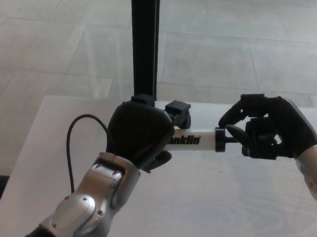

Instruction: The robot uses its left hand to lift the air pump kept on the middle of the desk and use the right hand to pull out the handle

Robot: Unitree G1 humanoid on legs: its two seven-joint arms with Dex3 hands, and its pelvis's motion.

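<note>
A: We've got the left hand (139,136) wrapped tight round the pump (192,139), holding it just above the middle of the desk (223,207). The right hand (267,132) has its fingers curled onto the handle (237,137) at the right end.

B: Cool, so we should pull straight right along the barrel, left hand steady, no twisting.

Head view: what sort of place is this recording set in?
Probably an indoor test or lab space, not a home. A pale wood-grain desk stands on a floor of large grey tiles, with a black post rising behind it. On the desk only the robot's hands and an air pump show.
</note>
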